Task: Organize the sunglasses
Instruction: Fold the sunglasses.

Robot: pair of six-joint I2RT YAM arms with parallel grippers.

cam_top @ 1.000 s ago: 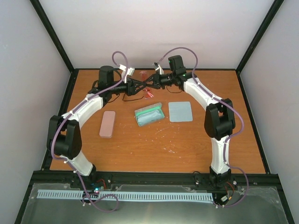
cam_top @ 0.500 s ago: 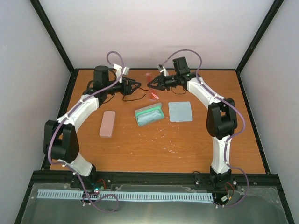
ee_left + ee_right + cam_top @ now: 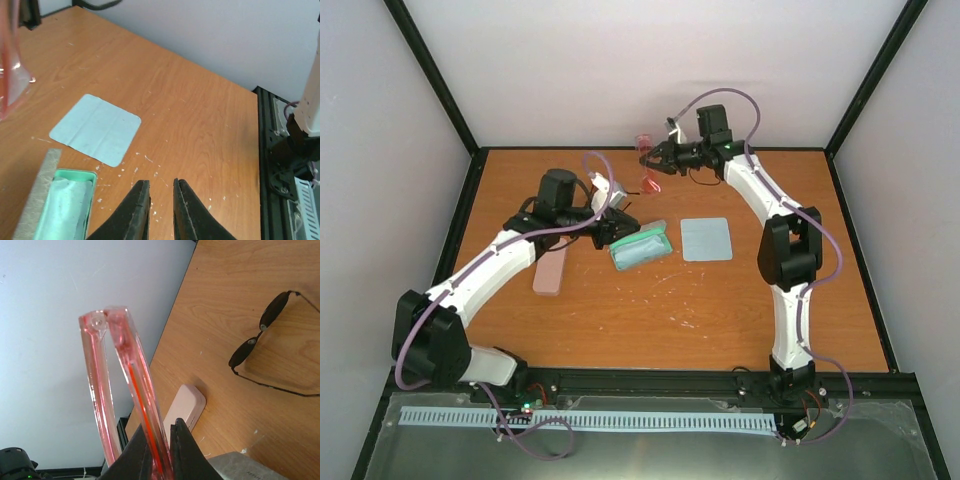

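1. Two grippers over the table (image 3: 720, 310). The R gripper (image 3: 655, 160) is far-centre and raised, clenched on one arm of the pink translucent glasses (image 3: 651, 184). Its wrist cam shows the fingers pinching that arm low down, w/ the rest of the frame sticking up past them.
2. L gripper (image 3: 623, 222) sits at the far-left corner of the open case (image 3: 642, 246). Jaws are nearly together w/ a slim gap, and nothing is between them in the wrist view (image 3: 161, 182).
3. Task item: dark thin-frame sunglasses (image 3: 270, 340) lie flat on the bare wood, far-left part of the table. Lenses are dark and the slim arms trail toward the case side. They're touched by neither gripper and are seen clearly only from the R wrist cam. In the top view the L arm's forearm and cable cover that spot, so I can pick out only their arm tips there.
4. Pink case (image 3: 550, 268) is closed, left of the open case and apart from it. The L arm crosses above its far end. It's near the sunglasses but not touching.
5. The open case has a green lining and a grey outside, and lies at an angle mid-table.
6. Light-blue cloth (image 3: 706, 239) lies flat just right of the open case, w/ a small gap between them.
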